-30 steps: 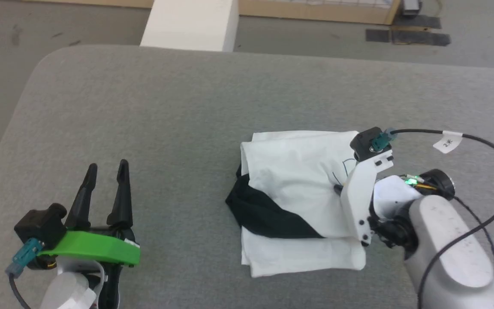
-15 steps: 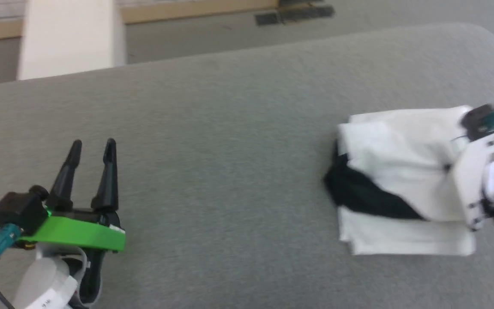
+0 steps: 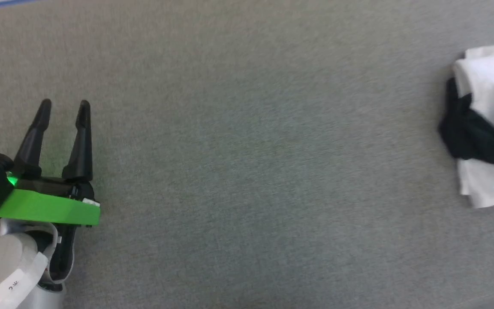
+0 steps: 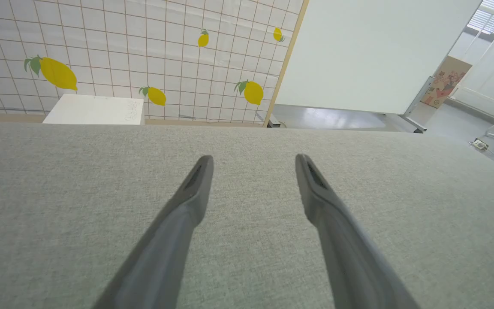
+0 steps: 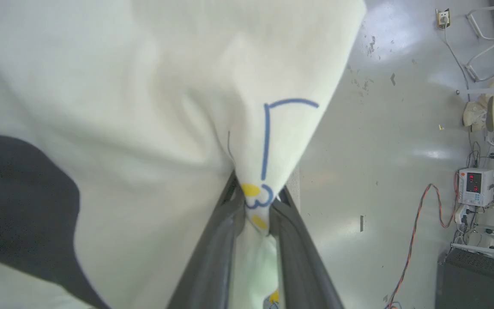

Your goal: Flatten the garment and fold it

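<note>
L gripper: head view 8 o'clock, fingers aim 12 o'clock, spread wide, nothing btwn them. Left wrist view agrees, bare bench beneath.
Bench: grey cloth top, long bare stretch at 3 o'clock of L gripper.
Garment: head view far R edge. Folded white packet, black sleeve crossing it 10→4 o'clock. R part cut by frame, so can't tell long axis.
R gripper: right wrist view, fingers nearly closed, pinching a bunched white fold w/ blue & yellow print. Cloth tents twd the pinch, black sleeve at 8 o'clock.
Key relation: garment lies 3 o'clock of L gripper, well apart. R arm already has it, so R is nearer. Judgement: next pull or placing is R's job; L would need a long reach across.
Vs earlier: whole head pic shifted, so camera swung, but R arm also moved the garment farther from L gripper. Garment was mid-R w/ R arm over its R edge, now at frame edge. Packet shape & sleeve look same, L gripper same spread.
</note>
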You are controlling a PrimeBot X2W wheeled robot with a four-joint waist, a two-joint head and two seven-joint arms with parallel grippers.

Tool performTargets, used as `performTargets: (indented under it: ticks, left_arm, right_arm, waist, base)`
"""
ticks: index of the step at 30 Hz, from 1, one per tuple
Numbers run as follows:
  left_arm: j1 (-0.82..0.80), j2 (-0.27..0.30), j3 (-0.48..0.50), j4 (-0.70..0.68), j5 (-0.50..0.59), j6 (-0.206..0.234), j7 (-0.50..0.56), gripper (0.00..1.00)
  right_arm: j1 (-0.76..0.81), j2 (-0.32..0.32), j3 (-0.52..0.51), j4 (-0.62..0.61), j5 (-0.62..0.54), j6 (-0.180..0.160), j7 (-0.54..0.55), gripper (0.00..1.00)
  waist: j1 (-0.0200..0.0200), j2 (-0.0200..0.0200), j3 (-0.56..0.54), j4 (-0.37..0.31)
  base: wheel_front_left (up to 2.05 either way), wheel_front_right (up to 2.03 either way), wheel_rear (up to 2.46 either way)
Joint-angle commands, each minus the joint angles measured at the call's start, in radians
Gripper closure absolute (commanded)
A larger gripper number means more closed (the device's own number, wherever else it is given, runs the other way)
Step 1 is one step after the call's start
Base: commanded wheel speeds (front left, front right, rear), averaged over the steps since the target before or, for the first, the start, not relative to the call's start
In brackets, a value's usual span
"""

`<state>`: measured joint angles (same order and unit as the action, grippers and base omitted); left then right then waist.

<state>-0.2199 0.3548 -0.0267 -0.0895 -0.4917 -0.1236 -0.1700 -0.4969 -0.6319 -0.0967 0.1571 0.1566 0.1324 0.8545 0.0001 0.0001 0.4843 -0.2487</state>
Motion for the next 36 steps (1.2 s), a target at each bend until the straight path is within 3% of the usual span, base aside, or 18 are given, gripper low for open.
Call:
performTargets:
  ticks: [1, 7, 8, 9, 16, 22, 28, 36]
  left_arm:
    - [-0.015, 0.011, 0.005, -0.008, -0.007, -0.002, -0.004, 0.0]
    - [-0.017, 0.022, 0.019, -0.024, -0.016, 0.003, -0.007, 0.0]
    - [-0.017, 0.022, 0.02, -0.024, -0.017, 0.003, -0.009, 0.0]
    - [-0.017, 0.023, 0.022, -0.023, -0.019, 0.004, -0.011, 0.0]
    - [-0.013, 0.017, 0.019, -0.005, -0.021, 0.006, -0.026, 0.0]
    - [-0.004, -0.011, 0.032, 0.029, -0.042, 0.014, -0.051, 0.0]
    - [0.027, -0.045, 0.068, 0.059, -0.056, 0.035, -0.075, 0.0]
    - [0.086, -0.118, 0.13, 0.07, -0.058, 0.066, -0.09, 0.0]
  right_arm:
    - [-0.017, -0.005, -0.012, 0.008, -0.014, -0.002, -0.027, 1.0]
    - [-0.04, -0.002, -0.102, 0.061, -0.107, -0.002, -0.104, 1.0]
    - [-0.043, -0.005, -0.111, 0.068, -0.133, -0.002, -0.123, 0.72]
    - [-0.044, -0.006, -0.118, 0.085, -0.155, -0.002, -0.124, 0.0]
    - [-0.094, 0.014, -0.204, 0.113, -0.233, -0.002, -0.191, 0.0]
    - [-0.212, 0.095, -0.275, 0.094, -0.208, -0.002, -0.362, 0.0]
    - [-0.306, 0.165, -0.183, 0.066, -0.155, -0.002, -0.532, 0.0]
    - [-0.288, 0.338, -0.031, 0.011, -0.031, -0.002, -0.762, 0.0]
  waist:
    - [-0.0001, -0.0001, 0.103, 0.066]
    - [-0.0001, -0.0001, 0.151, 0.108]
    - [-0.0001, -0.0001, 0.152, 0.112]
    - [-0.0001, -0.0001, 0.154, 0.116]
    - [-0.0001, -0.0001, 0.118, 0.118]
    - [-0.0001, -0.0001, 0.014, 0.112]
    - [-0.0001, -0.0001, -0.13, 0.123]
    - [-0.0001, -0.0001, -0.302, 0.17]
  base:
    - [0.0, 0.0, 0.0]
    - [0.0, 0.0, 0.0]
    - [0.0, 0.0, 0.0]
    - [0.0, 0.0, 0.0]
    - [0.0, 0.0, 0.0]
    - [0.0, 0.0, 0.0]
    - [0.0, 0.0, 0.0]
    - [0.0, 0.0, 0.0]
